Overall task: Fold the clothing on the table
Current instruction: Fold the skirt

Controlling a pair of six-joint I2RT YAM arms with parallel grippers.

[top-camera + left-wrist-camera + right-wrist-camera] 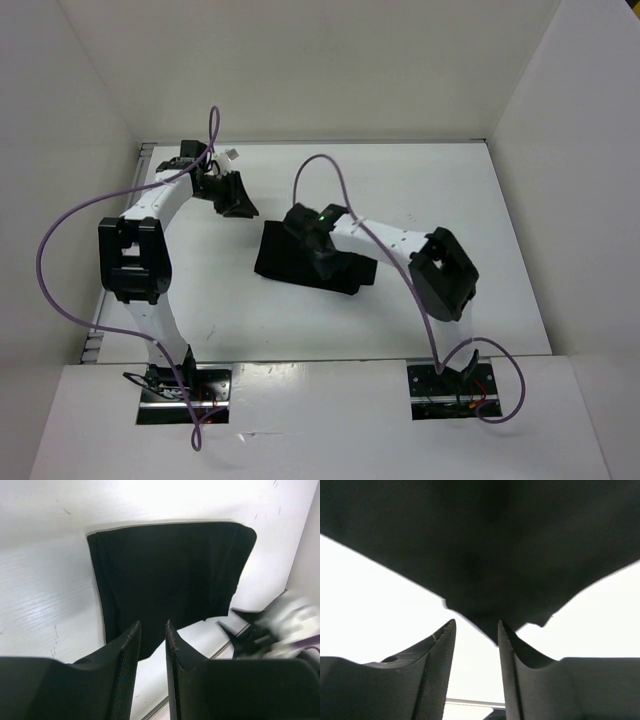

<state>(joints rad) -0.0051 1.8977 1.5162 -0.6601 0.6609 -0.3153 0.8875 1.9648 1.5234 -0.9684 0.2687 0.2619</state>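
Plain black soft fabric garment (pixel 285 260) lies as a compact rectangle at the flat white table's (pixel 450 190) middle, seemingly almost folded; right gripper (pixel 476 624) hangs there, jaws parted, and left gripper (pixel 153 626) sits toward the table's far left, parted and empty.

Free table (pixel 440 185) around the clothing (pixel 285 262), with walls (pixel 60 120) on three sides.

We see the clothing lying mid-table with the right arm (pixel 400 245) reaching across above it from the near right, so that approach is blocked. The left gripper (pixel 237 200) hovers just beside the cloth's far-left corner, its jaws apart with nothing between them. We find bare surface along the far edge, on the right side, and in the near strip ahead of the arm bases (pixel 185 395). The white walls bound left, far and right. Purple cables (pixel 213 125) loop above the left margin and over the cloth.
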